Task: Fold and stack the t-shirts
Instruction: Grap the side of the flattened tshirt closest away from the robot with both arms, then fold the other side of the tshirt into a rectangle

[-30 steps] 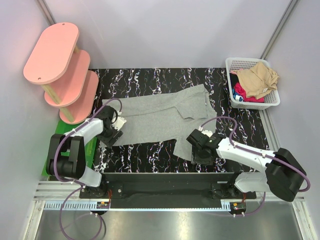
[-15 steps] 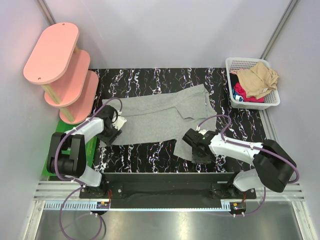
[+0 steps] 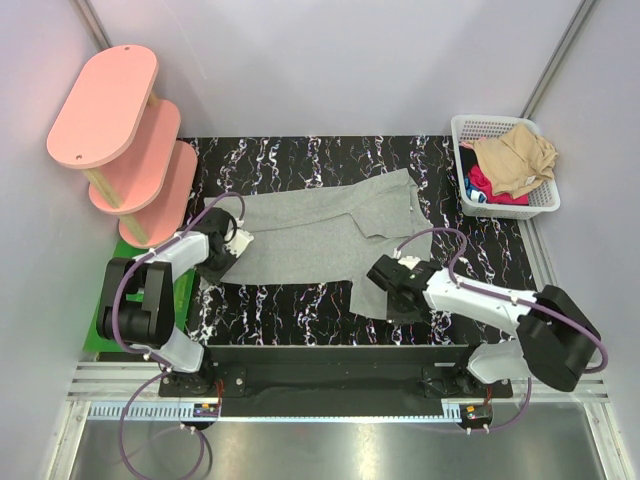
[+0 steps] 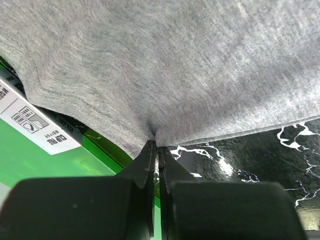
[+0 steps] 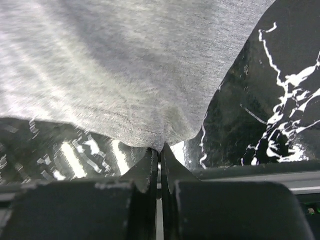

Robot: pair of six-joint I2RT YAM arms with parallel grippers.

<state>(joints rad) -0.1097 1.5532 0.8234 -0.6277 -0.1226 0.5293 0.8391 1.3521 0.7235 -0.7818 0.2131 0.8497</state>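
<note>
Across the black marbled surface (image 3: pixel 300 160) the grey t-shirt (image 3: pixel 310 240) lies spread, long axis left to right, extending away from both arms. The left claw (image 4: pixel 156 142) is clamped on its near left edge, the right claw (image 5: pixel 160 150) on its near right hem (each nearest its own side). The print on the green mat (image 4: pixel 30 170)'s white sticker (image 4: pixel 35 125) is unreadable.

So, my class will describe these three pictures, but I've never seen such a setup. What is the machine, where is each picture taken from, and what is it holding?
It is two robot arms bolted at the near edge of a black marbled table. One picture looks down from above; the other two come from a camera on each wrist. A grey t-shirt lies spread on the table. The left gripper and the right gripper are each shut on its near edge. A white basket holds more shirts.
</note>
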